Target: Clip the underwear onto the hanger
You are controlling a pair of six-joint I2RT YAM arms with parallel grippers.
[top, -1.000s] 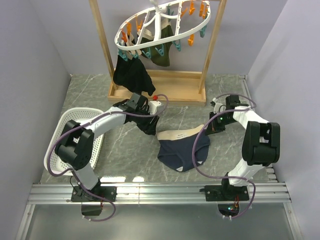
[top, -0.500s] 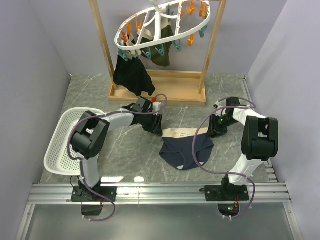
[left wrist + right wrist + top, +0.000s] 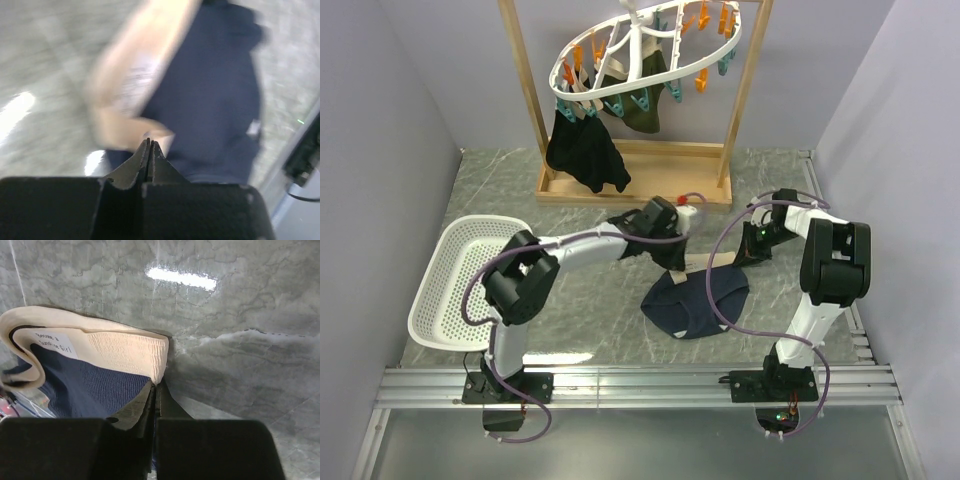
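The navy underwear (image 3: 698,302) lies bunched on the grey marbled table between both arms. In the left wrist view it is blurred: navy cloth (image 3: 210,90) with the beige waistband running up to my left gripper (image 3: 149,141), whose jaws are pressed together on the band's edge. My left gripper (image 3: 675,266) sits at the garment's upper left. My right gripper (image 3: 738,258) is at its upper right, shut on the waistband corner of the underwear (image 3: 85,380), with its tips (image 3: 156,385) pinching the ribbed beige end. The white oval hanger (image 3: 640,50) with orange and teal pegs hangs high at the back.
A tall wooden frame stand (image 3: 525,90) carries the hanger, with a black garment (image 3: 585,152) and an olive one (image 3: 642,100) pegged to it. Its wooden base (image 3: 630,188) lies just behind the arms. A white mesh basket (image 3: 460,280) sits at the left.
My left arm has swung right to the waistband's left end and closed there. The right gripper opened and shut again on the right corner. The underwear has stayed about as wide and shifted only slightly right.
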